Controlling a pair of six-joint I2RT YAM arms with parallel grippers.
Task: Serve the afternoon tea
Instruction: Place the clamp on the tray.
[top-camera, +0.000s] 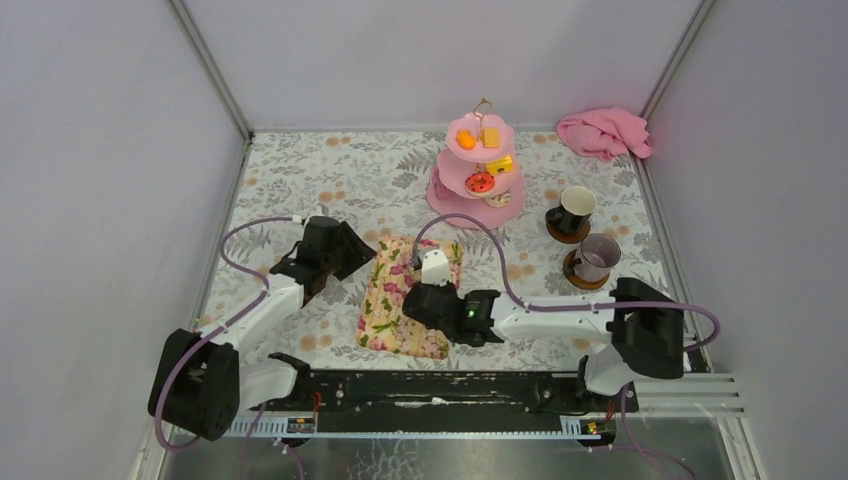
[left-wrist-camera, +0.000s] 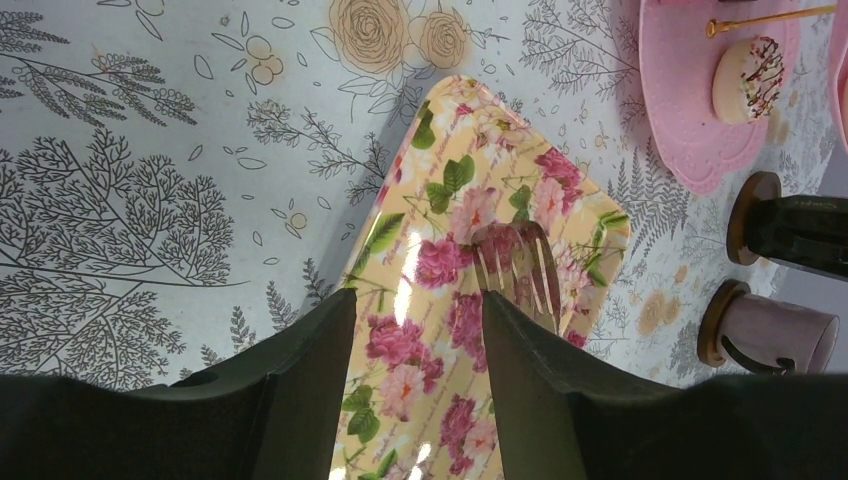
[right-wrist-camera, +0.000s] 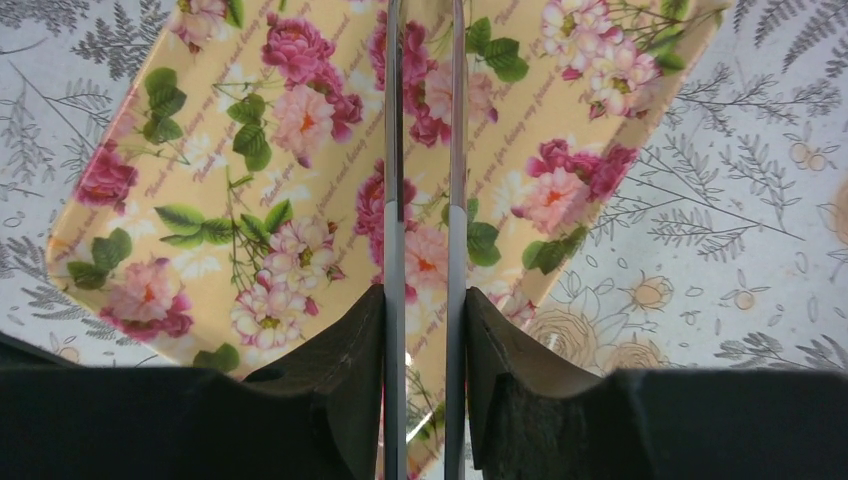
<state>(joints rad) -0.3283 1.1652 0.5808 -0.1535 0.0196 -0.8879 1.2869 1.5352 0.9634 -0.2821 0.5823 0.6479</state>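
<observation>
The pink three-tier stand (top-camera: 478, 165) stands at the back with orange (top-camera: 466, 139), yellow (top-camera: 491, 137) and red (top-camera: 480, 182) toy cakes on it. In the left wrist view a white cake with chocolate drizzle (left-wrist-camera: 745, 80) sits on its bottom plate (left-wrist-camera: 690, 130). The black mug (top-camera: 572, 212) and grey mug (top-camera: 597, 257) stand on coasters to its right. My right gripper (right-wrist-camera: 425, 295) is shut on metal tongs (right-wrist-camera: 395, 150) held over the floral tray (top-camera: 400, 320). My left gripper (left-wrist-camera: 415, 300) is open and empty above the tray's left edge.
A pink cloth (top-camera: 604, 132) lies in the back right corner. The floral tray (left-wrist-camera: 480, 180) lies on the patterned tablecloth between the two arms. White walls enclose the table on the left, back and right.
</observation>
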